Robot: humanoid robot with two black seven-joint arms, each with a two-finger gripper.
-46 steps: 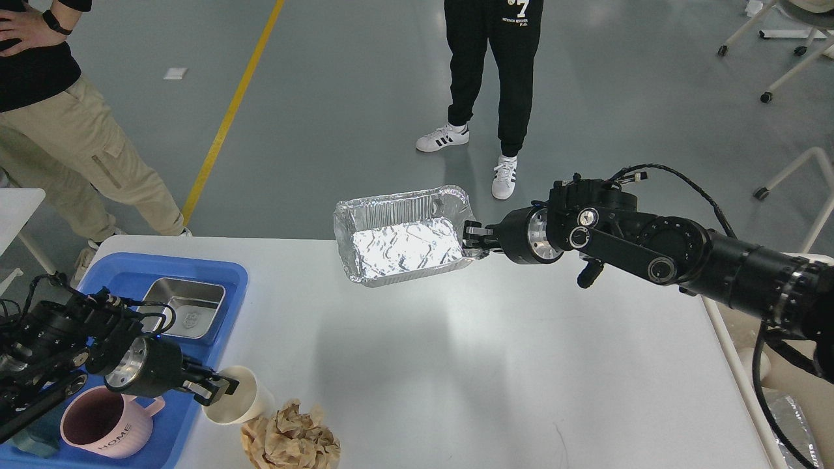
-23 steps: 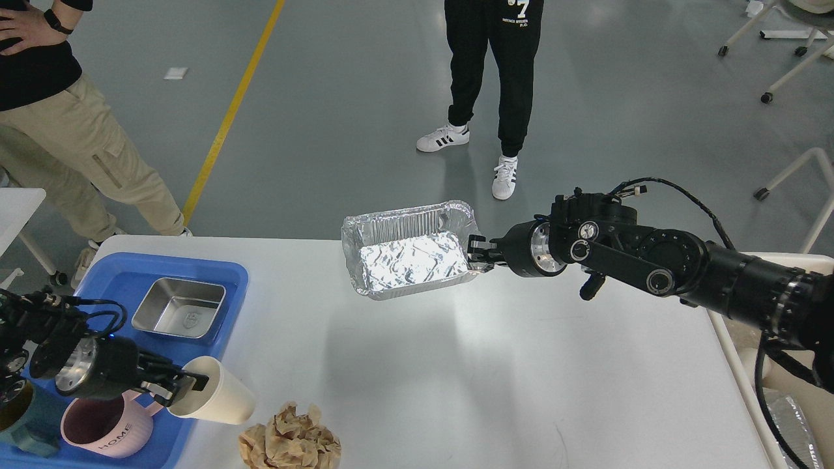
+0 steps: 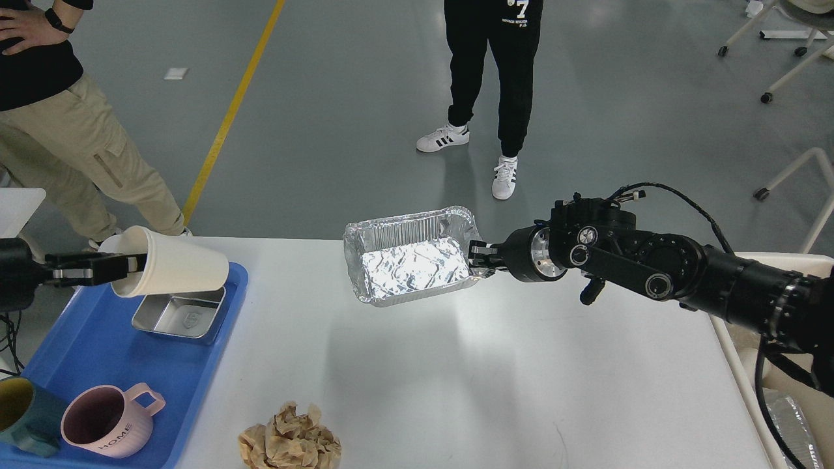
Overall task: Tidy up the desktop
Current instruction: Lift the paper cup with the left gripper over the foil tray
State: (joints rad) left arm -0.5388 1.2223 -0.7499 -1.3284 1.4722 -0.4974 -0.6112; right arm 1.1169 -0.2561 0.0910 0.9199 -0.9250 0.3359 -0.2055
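Desktop (image 3: 456, 365) runs lengthwise left-right; left gripper (image 3: 124, 266) grips cup (image 3: 172, 268), right gripper (image 3: 479, 255) tray (image 3: 410, 264)

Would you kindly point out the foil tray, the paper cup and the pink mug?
foil tray (image 3: 412, 270): head view, crinkled floor.
paper cup (image 3: 179, 268): head view, side wall.
pink mug (image 3: 111, 435): head view, outer wall.

The desktop (image 3: 456, 365) is a wide white tabletop with rounded corners, standing on a grey floor (image 3: 352, 117). A blue tray (image 3: 98, 339) lies on its left end, reaching from the far edge to the near one. A crumpled wad of brown paper (image 3: 290, 443) sits on the bare surface at the near edge, just right of the tray and apart from it. The middle and right of the top show soft shadows.
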